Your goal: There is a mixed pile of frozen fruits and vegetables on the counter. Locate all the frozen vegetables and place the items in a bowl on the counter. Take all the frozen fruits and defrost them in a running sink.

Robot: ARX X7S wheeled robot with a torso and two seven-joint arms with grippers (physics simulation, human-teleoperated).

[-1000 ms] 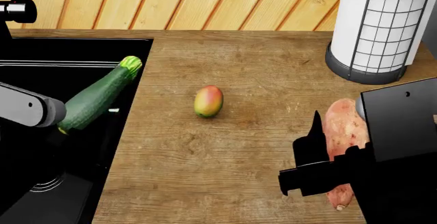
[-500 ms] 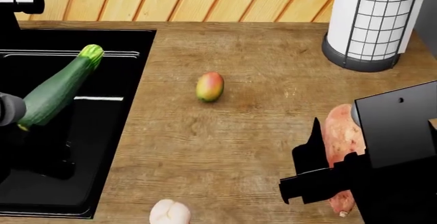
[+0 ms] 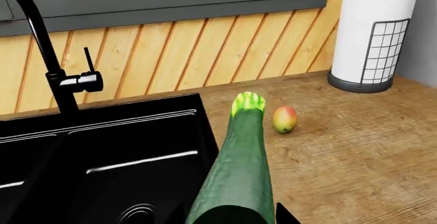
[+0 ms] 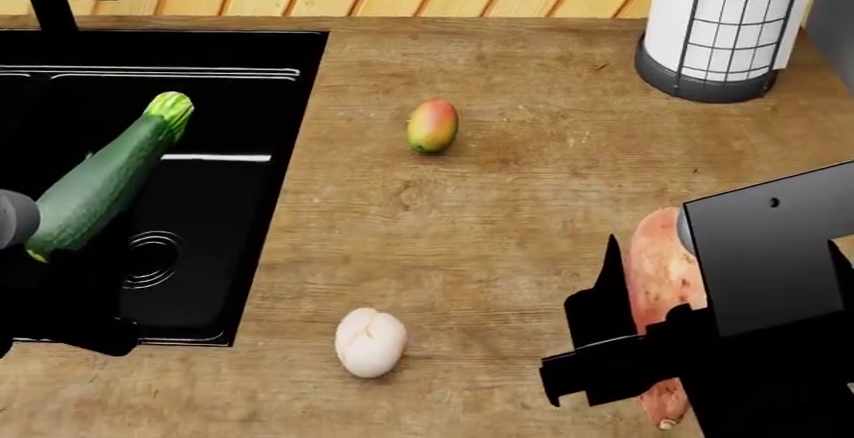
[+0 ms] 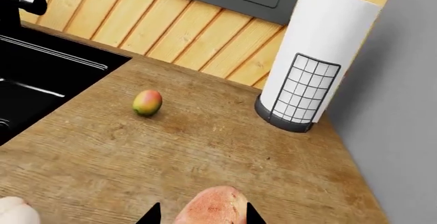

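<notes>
Spanning wood-grain counter [image 4: 507,208] beside black sink [image 4: 200,208]; left gripper [image 3: 236,219] grasping zucchini [image 4: 104,180], right gripper [image 5: 198,216] around sweet potato [image 5: 208,206].

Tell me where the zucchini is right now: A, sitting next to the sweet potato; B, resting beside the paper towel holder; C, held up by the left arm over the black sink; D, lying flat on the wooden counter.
C: the zucchini slants up from the left gripper above the sink, clear of the counter.
</notes>
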